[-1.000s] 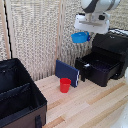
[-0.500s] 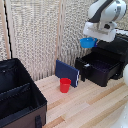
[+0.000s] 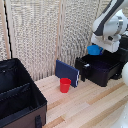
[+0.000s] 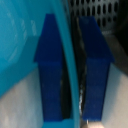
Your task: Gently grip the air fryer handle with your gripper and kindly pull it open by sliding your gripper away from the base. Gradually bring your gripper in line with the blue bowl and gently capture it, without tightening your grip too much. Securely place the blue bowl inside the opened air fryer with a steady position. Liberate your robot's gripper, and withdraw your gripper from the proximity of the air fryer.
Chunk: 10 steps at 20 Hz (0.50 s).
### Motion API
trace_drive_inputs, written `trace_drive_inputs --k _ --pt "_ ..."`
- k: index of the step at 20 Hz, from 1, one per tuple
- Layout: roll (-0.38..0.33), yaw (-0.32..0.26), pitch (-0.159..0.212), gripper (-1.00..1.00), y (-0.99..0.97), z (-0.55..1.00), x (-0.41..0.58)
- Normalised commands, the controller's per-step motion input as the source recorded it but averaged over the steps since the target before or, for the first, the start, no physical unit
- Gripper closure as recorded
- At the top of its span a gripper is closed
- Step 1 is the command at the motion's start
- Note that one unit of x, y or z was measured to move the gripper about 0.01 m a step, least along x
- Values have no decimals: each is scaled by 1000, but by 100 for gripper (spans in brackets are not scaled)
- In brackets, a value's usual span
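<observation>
The blue bowl (image 3: 94, 49) hangs from my gripper (image 3: 100, 46) just above the pulled-out drawer of the black air fryer (image 3: 102, 67) at the exterior view's right. The short black air fryer handle (image 3: 83, 74) sticks out from the drawer's front face. Up close in the wrist view, the bowl's bright-blue rim (image 4: 67, 60) runs between my two blue fingertips (image 4: 50, 70), which are shut on it. A perforated dark surface of the drawer (image 4: 95, 7) shows beyond the fingers.
A red cup (image 3: 65, 85) stands on the wooden table beside a dark-blue flat panel (image 3: 66, 72) leaning near the drawer front. A large black fabric case (image 3: 17, 97) fills the exterior view's left. A slatted screen stands behind.
The arm has carried the bowl toward the exterior view's right and lower, from beside the fryer to over its open drawer.
</observation>
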Motion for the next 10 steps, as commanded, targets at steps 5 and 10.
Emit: trace_drive_inputs --k 5,10 --pt "-176 -17 59 100 77 -518 0" --pt "-125 0 106 100 -32 -381 161"
